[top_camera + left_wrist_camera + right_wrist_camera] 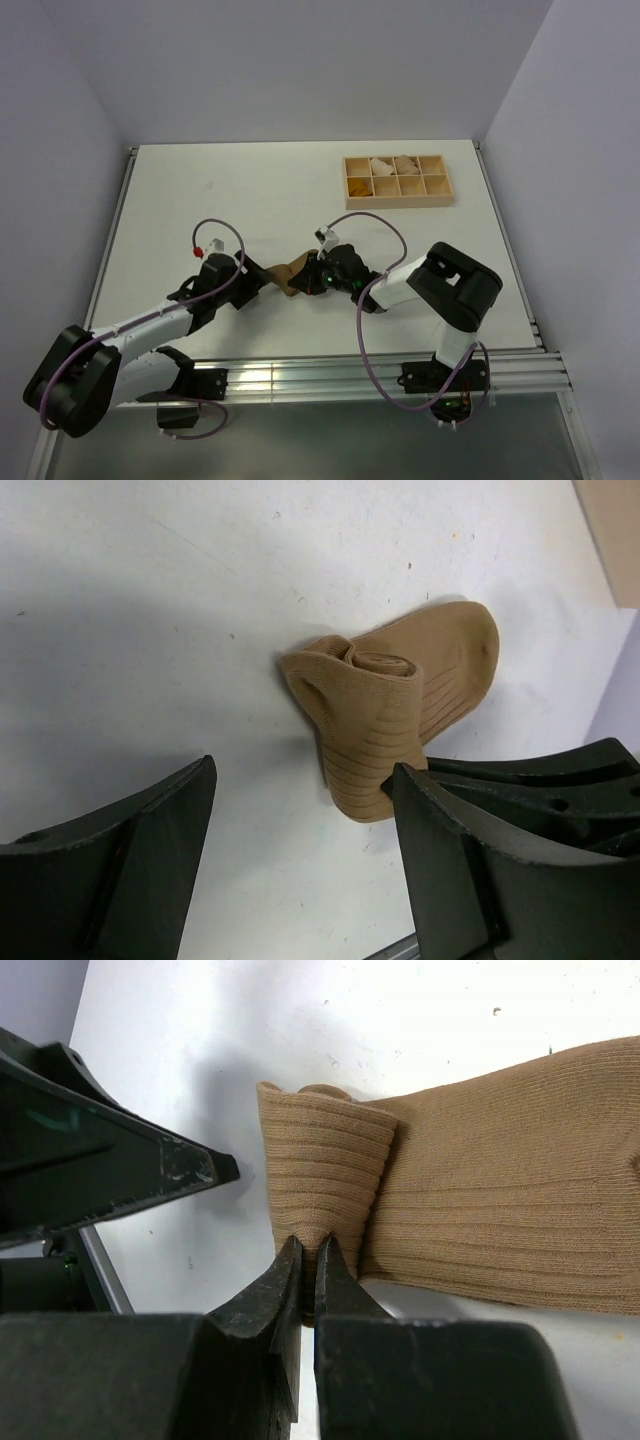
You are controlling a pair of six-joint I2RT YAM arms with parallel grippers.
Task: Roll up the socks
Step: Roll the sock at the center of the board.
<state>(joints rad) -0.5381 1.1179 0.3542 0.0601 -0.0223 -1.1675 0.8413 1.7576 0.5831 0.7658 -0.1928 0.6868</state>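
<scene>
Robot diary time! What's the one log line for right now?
tan sock: partly rolled, on table | left gripper: open, off sock | right gripper: shut on cuff

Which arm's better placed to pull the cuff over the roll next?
Right, likely: the right gripper is shut on the tan sock at its ribbed cuff; the left gripper stands open beside it, gripping nothing.

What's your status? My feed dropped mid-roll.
Left gripper open, holding nothing. Right gripper shut on ribbed fold of tan sock. Nothing in the way.
</scene>
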